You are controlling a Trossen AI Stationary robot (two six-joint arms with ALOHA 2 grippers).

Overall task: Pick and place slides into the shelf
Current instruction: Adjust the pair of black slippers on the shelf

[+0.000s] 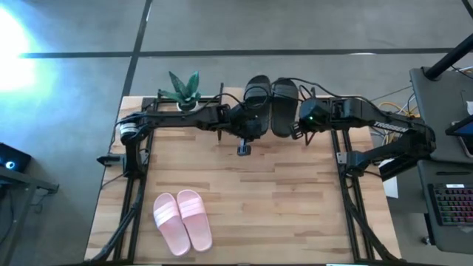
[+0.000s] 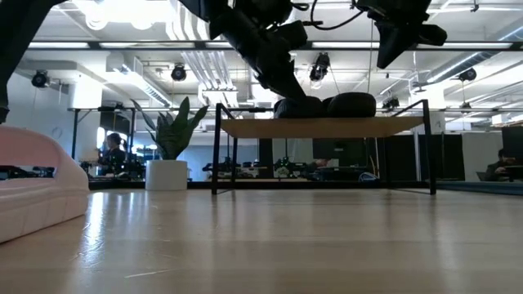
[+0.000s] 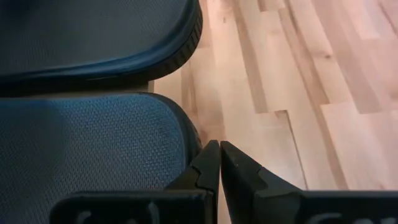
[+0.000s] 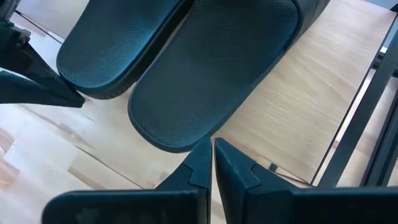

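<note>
Two black slides (image 1: 270,103) lie side by side, soles down, on the shelf's light top board (image 2: 327,126) at the table's far middle; they show as dark humps (image 2: 327,104) in the low view. The pale pink pair (image 1: 182,222) rests on the tabletop near the near left edge. My left gripper (image 3: 219,149) is shut, at the heel of the left black slide (image 3: 93,143). My right gripper (image 4: 209,146) is shut and hangs above the heel of the right black slide (image 4: 211,68), clear of it in the low view (image 2: 392,53). My left gripper's shut fingers (image 3: 202,165) stand right beside the heel rim (image 3: 194,134) of the left black slide, coming down at a slant from the table's near left. I cannot tell whether they touch it.
A potted plant (image 1: 185,90) stands at the far left, next to the shelf. The shelf's thin black legs (image 2: 216,147) stand on the tabletop. Bare wood (image 1: 281,207) lies between the shelf and the near edge. A desk with a keyboard (image 1: 451,203) sits beyond the right edge.
</note>
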